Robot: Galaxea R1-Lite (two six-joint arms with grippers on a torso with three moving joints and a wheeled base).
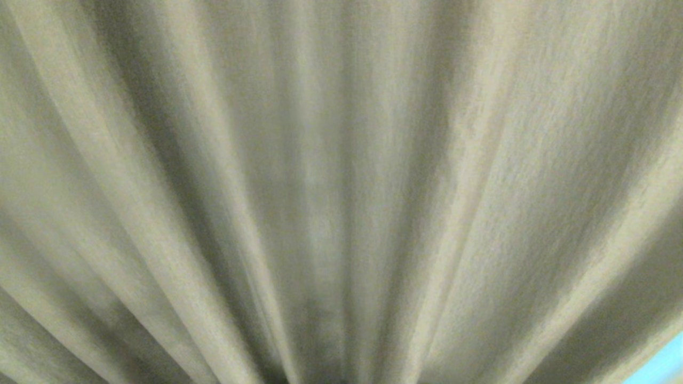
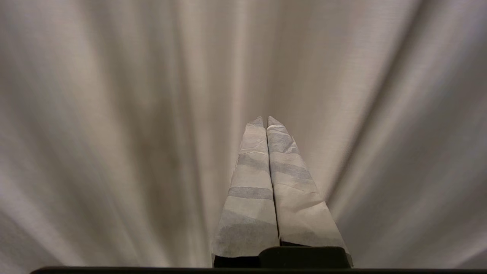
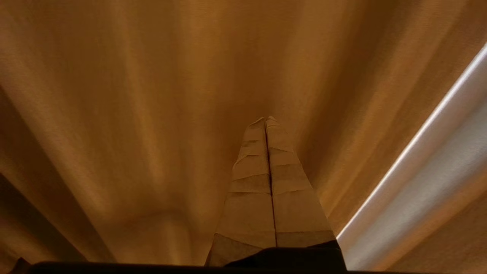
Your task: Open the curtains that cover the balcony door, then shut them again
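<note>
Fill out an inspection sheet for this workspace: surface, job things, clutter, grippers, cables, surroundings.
Surface: nothing seen; fabric fills every view.
Job's things: the curtains hang drawn in soft vertical folds, cream-beige, right in front of the head camera; the balcony door is hidden.
Clutter: nothing seen.
Grippers: left gripper shut, empty, pointing at the folds; right gripper shut, empty, likewise facing the fabric. Whether either tip touches the cloth cannot be told.
Cables: nothing seen.
Surroundings: a bright strip shows past the curtain edge in the right wrist view; a small light-blue patch shows in the head view's lower right corner.
</note>
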